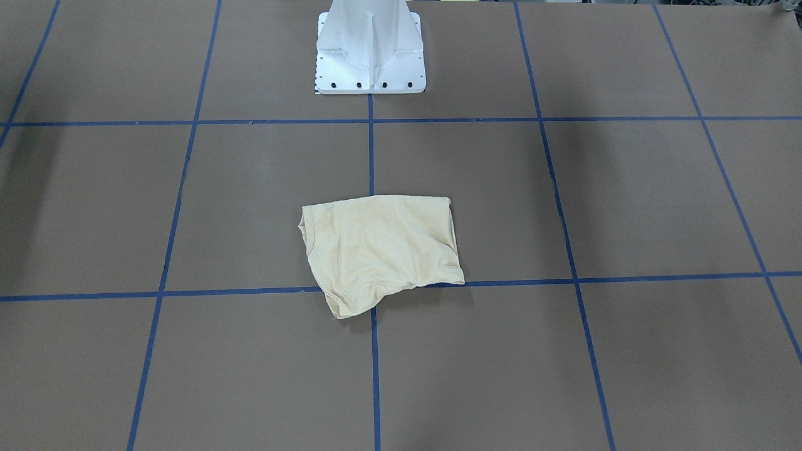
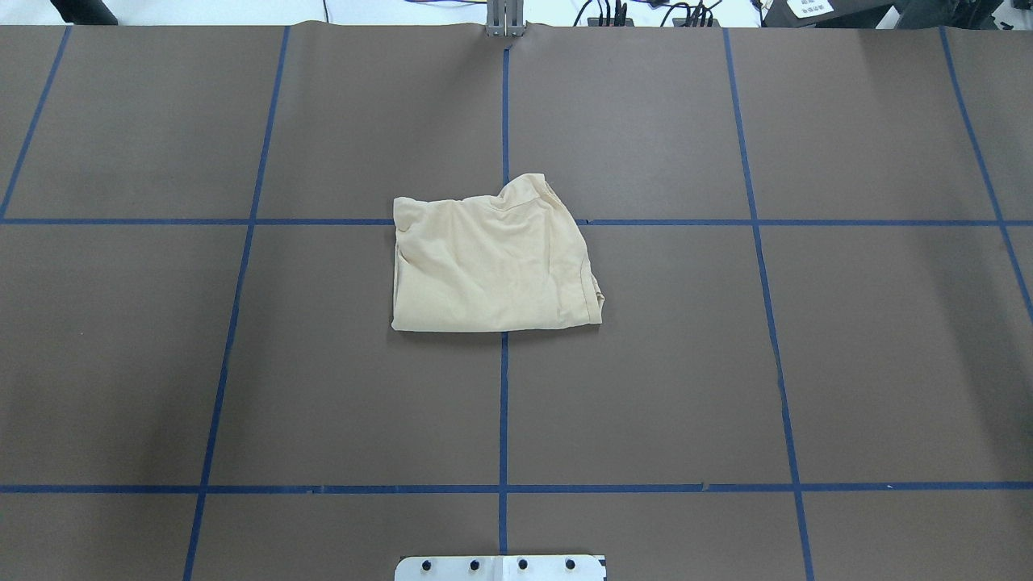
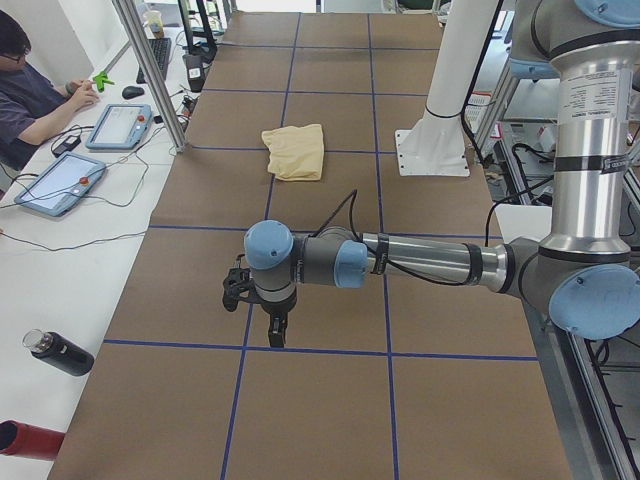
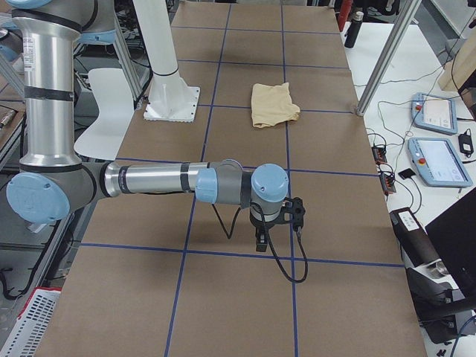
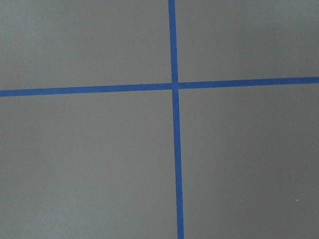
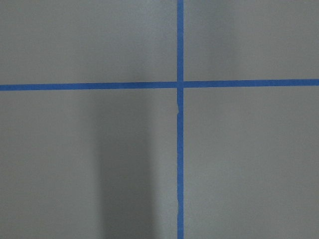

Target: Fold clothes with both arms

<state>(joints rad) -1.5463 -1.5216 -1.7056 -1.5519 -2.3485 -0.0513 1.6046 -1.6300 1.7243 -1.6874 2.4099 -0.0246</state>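
Left hand and right hand each hang high over a blue tape cross, well apart from the T-shirt. Can't tell if either is open or closed, since only the side cams catch them. The shirt sits in a compact bundle mid-desk, across a tape crossing and out in front of the white pedestal.

Looks pretty much folded to me. If one more tidy-up fold is wanted, I'd bring both hands in together on matching corners and lift evenly, so the layers don't slide.

Overhead makes the bundle look uneven. The front cam shows one corner bunched and sticking out. Both wrist cams show only bare desk and tape, no shirt.
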